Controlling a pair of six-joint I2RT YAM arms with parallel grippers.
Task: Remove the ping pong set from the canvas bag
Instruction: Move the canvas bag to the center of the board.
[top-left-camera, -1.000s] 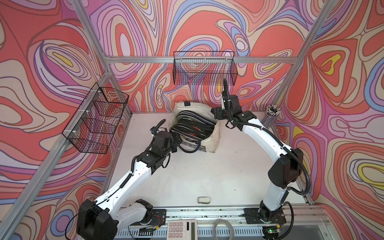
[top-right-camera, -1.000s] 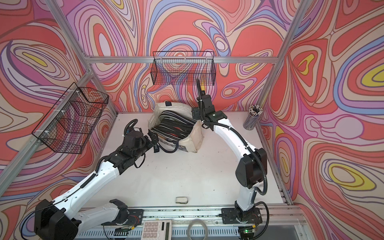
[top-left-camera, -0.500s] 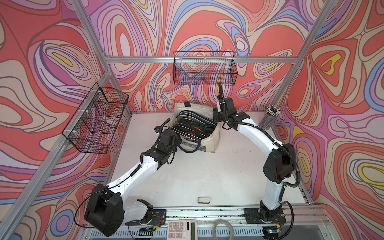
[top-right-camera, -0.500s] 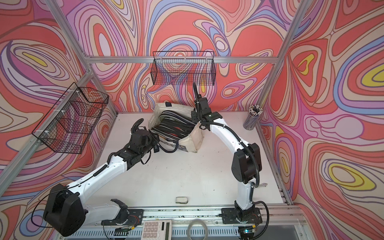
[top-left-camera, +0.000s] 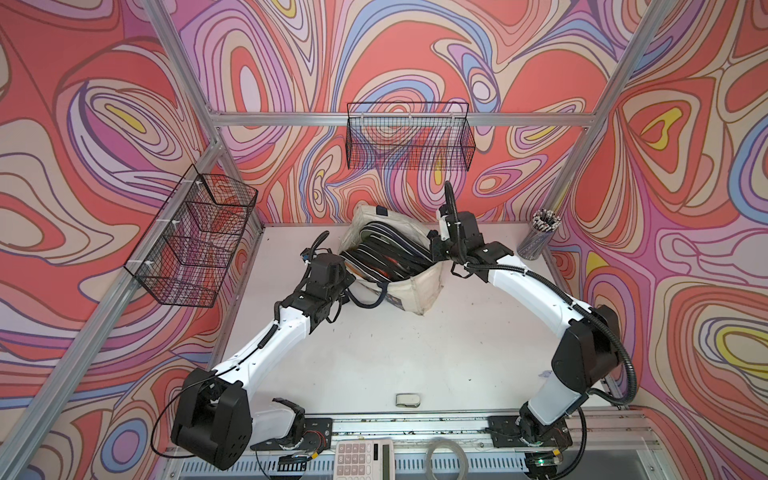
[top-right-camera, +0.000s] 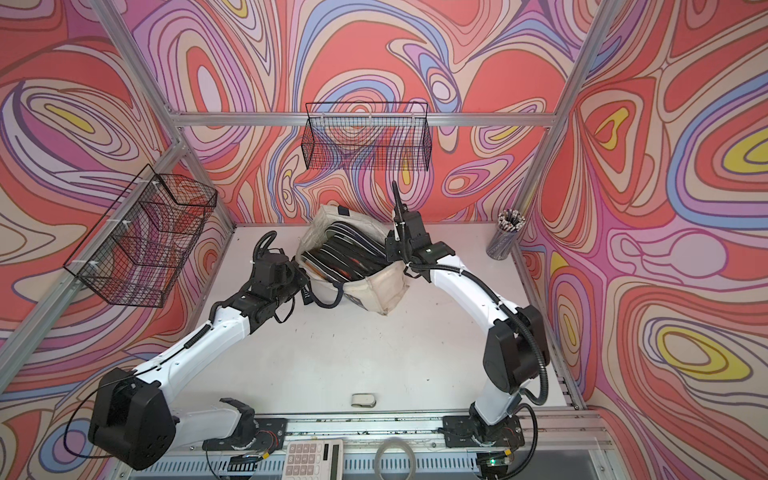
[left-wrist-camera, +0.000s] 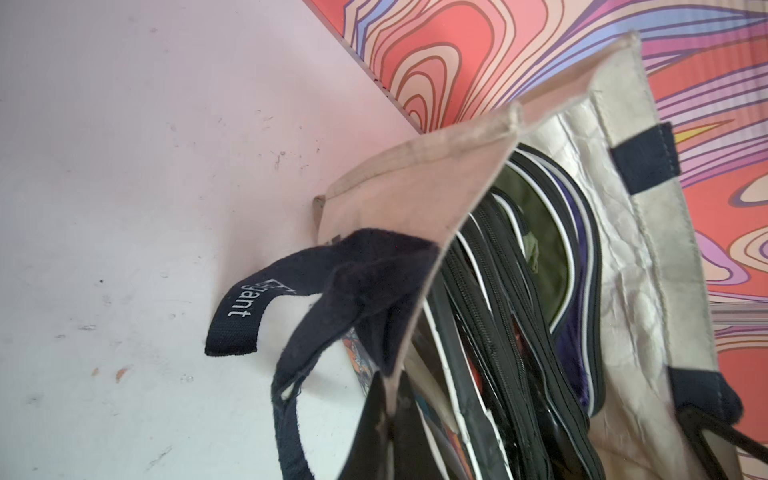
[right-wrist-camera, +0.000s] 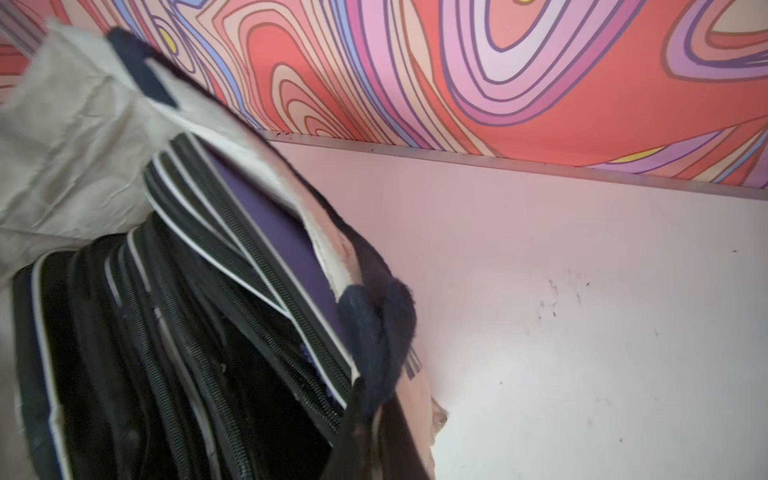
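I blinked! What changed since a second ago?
Both arms reached in to the mouth of the canvas bag. The left gripper and right gripper closed, seemingly pinching its rim on opposite sides. The bag turned slightly, the dark cases still inside.

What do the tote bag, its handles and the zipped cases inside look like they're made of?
The canvas bag: cream woven cloth, matt, stitched hem; the inner face looks crinkly, maybe coated. Its handles: navy woven webbing, white printed lettering. The zipped cases: probably synthetic fabric, black, purple, slight sheen, white piping.
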